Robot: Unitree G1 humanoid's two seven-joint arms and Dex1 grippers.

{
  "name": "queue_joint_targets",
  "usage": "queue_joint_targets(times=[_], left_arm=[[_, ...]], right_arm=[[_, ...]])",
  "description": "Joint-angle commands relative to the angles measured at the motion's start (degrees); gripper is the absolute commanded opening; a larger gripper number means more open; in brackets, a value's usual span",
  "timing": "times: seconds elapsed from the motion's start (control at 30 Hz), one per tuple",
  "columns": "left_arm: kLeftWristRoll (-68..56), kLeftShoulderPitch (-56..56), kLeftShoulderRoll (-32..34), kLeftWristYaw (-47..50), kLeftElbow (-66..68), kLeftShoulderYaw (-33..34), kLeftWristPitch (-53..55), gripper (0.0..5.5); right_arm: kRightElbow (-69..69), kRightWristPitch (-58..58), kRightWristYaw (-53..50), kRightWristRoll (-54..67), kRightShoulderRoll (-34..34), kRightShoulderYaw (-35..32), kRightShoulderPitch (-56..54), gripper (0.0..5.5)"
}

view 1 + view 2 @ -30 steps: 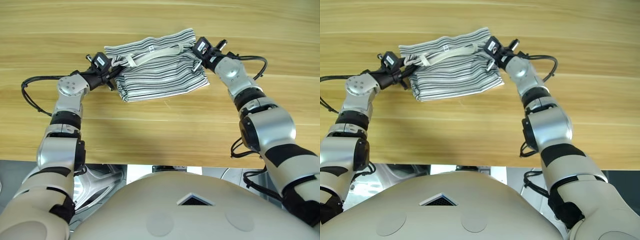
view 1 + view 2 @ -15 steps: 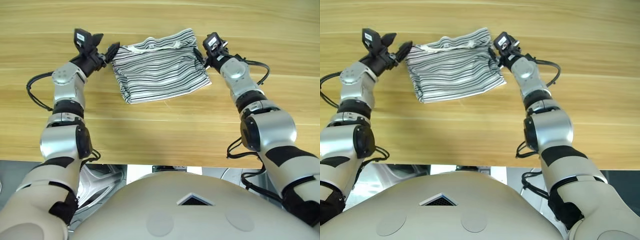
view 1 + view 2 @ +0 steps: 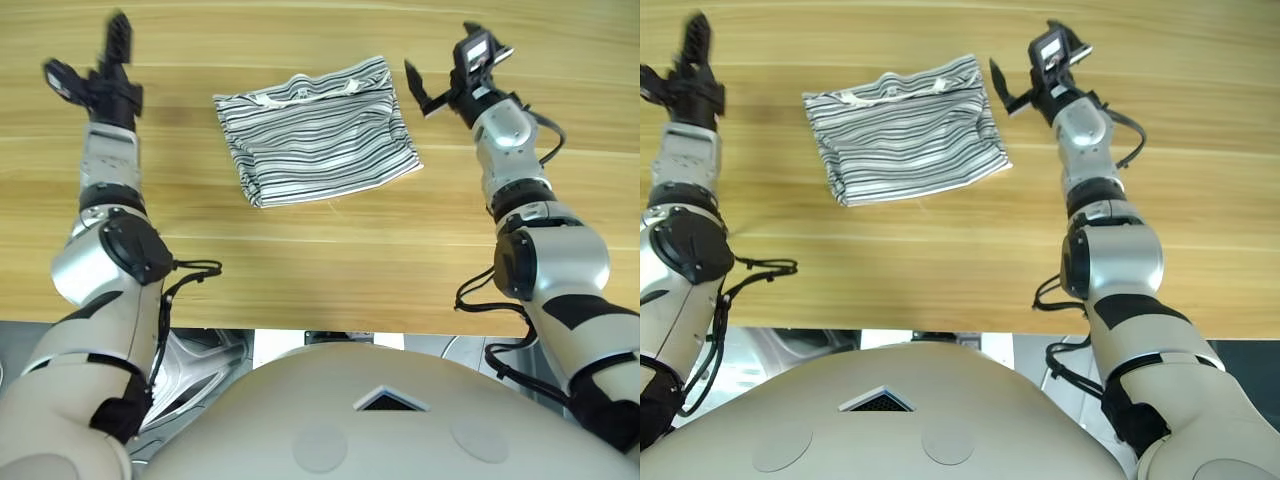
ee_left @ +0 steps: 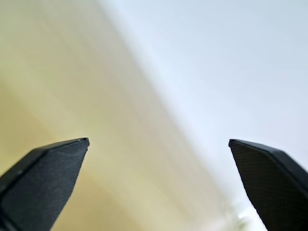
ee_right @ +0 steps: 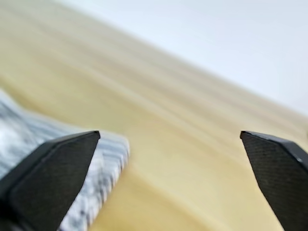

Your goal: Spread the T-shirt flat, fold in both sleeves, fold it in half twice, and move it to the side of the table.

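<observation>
We find the T-shirt (image 3: 315, 130), striped grey and white, folded into a compact, roughly square bundle. It lies flat on the wooden surface (image 3: 300, 260). Its stacked layers show along the near left edge, and the neck edge faces the far side. It lies between the two arms, closer to the right one, and neither pincer touches it.

The left pincer (image 3: 88, 58) is well apart from the T-shirt, off to its left. Its jaws are spread wide with nothing between them. In the left wrist view we see the two dark fingertips (image 4: 48, 178) far apart over a blurred stretch of wood.

The right pincer (image 3: 455, 72) stands near the far right corner of the T-shirt, clear of the cloth. Its jaws are also wide and empty. In the right wrist view, a striped edge of the T-shirt (image 5: 113, 154) lies just beside one of its fingertips (image 5: 53, 178).
</observation>
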Motion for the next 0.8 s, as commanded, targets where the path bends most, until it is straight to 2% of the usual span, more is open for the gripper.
queue_joint_targets(times=[0.03,0.13,0.23,0.33,0.5,0.57,0.63,0.8], left_arm=[[-3.49,0.44,-1.19,-9.96,-7.89,-0.07,3.87,5.4],[-1.67,4.07,-3.69,-16.17,-14.71,-4.33,3.41,4.96],[0.95,7.91,-6.63,-19.74,-21.89,-9.41,1.14,4.91],[1.78,10.85,-8.35,-21.91,-27.6,-12.57,0.34,4.91],[2.39,17.08,-10.19,-27.24,-38.29,-18.81,0.42,4.91],[3.07,19.18,-10.51,-29.04,-40.94,-21.11,-0.25,4.91],[4.53,21.23,-10.7,-30.28,-42.68,-23.34,-1.8,4.91],[8.65,23.85,-10.44,-31.92,-43.08,-27.68,-7.0,4.91]], right_arm=[[-11.45,-3.35,7.38,5.59,-0.77,-1.14,2.77,5.38],[-17.98,-5.61,6.31,-5.4,-0.54,8.45,7.75,5.4],[-18.69,-6.17,3.31,-21.85,-3.04,21.04,12.53,5.4],[-15.45,-5.16,1.6,-28.49,-6.33,26.11,13.83,5.4],[-12.36,-2.88,-4.31,-33.69,-12.19,30.9,15.75,5.4],[-14.28,-3.3,-4.68,-34.38,-14.48,32.33,18.04,5.4],[-20.13,-6.31,0.37,-32.21,-17.84,33.75,22.62,5.4],[-56.78,-7.78,16.39,-10.12,-31.65,37.1,38.6,5.4]])
